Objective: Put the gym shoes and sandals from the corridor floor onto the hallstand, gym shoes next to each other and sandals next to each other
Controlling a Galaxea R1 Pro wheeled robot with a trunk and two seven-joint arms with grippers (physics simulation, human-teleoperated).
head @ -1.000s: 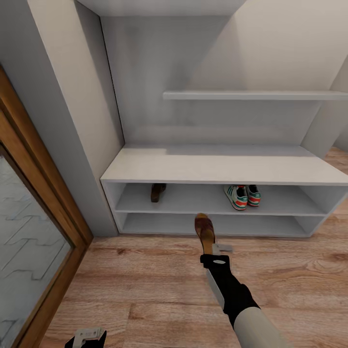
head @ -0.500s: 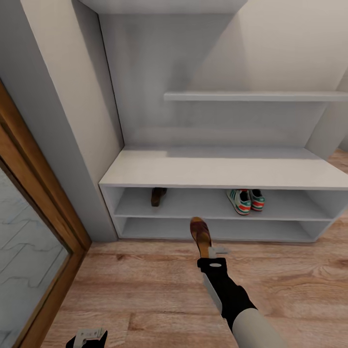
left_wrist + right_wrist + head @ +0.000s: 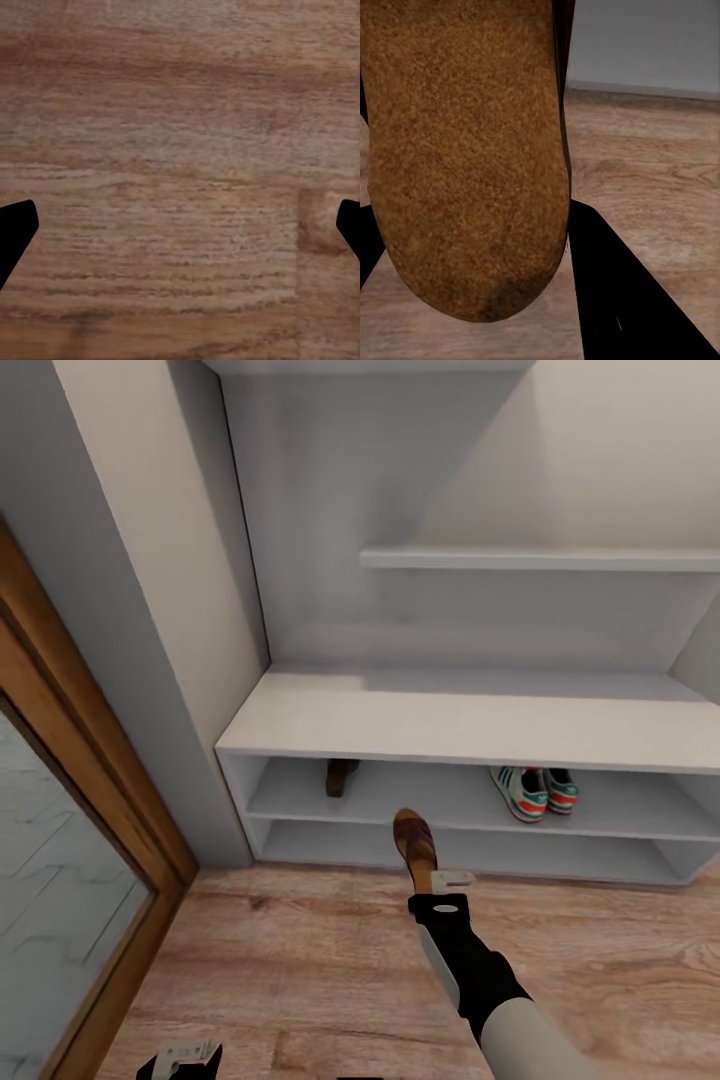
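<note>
Right gripper is pinching one sandal by its heel, holding it above the floor before the shoe rack. Second sandal and both sneakers are sitting on the upper tier (well apart). Left gripper is hanging spread over the planks.

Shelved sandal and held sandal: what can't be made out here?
- Shelved sandal, head view: front hidden under the hallstand top board, so its straps and heading can't be read.
- Held sandal: right wrist view shows its footbed close up, covering the right tool's contact.
- Gym shoes, head view: too small for lace detail.
- Left tool: cut off by the bottom edge.
</note>
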